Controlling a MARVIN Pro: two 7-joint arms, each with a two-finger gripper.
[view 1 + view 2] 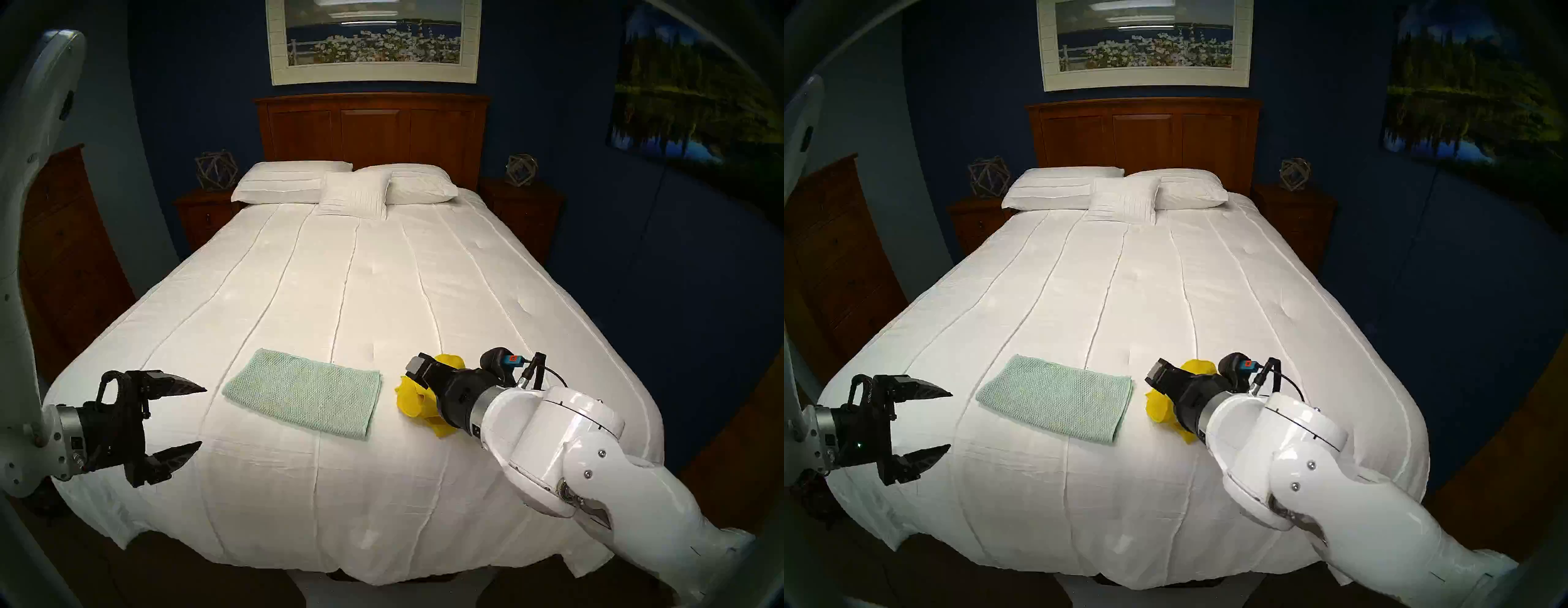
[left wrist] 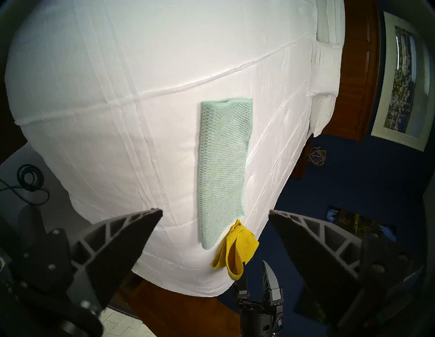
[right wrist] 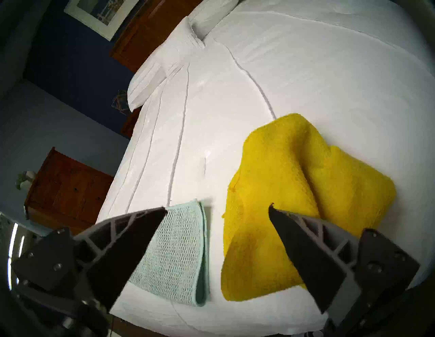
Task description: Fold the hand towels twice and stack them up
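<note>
A pale mint-green waffle-knit hand towel (image 1: pixel 303 392) (image 1: pixel 1055 399) lies flat on the white bedspread (image 1: pixel 360 297) near the foot of the bed, folded into a long rectangle. To its right sits a bright yellow hand towel (image 1: pixel 409 395) (image 3: pixel 282 188), bunched and rumpled. My right gripper (image 3: pixel 218 208) (image 2: pixel 255 270) hovers open just over the yellow towel's near edge, and nothing is between its fingers. In the head views its wrist hides most of that towel. My left gripper (image 1: pixel 203 416) (image 2: pixel 215 211) hangs open and empty left of the green towel, apart from it.
White pillows (image 1: pixel 292 182) lie against the wooden headboard (image 1: pixel 373 127). Nightstands (image 1: pixel 203 212) flank the bed and a dresser (image 1: pixel 63 254) stands at the left. The bedspread drops off close below both towels. A coiled cable (image 2: pixel 29 176) lies on the floor.
</note>
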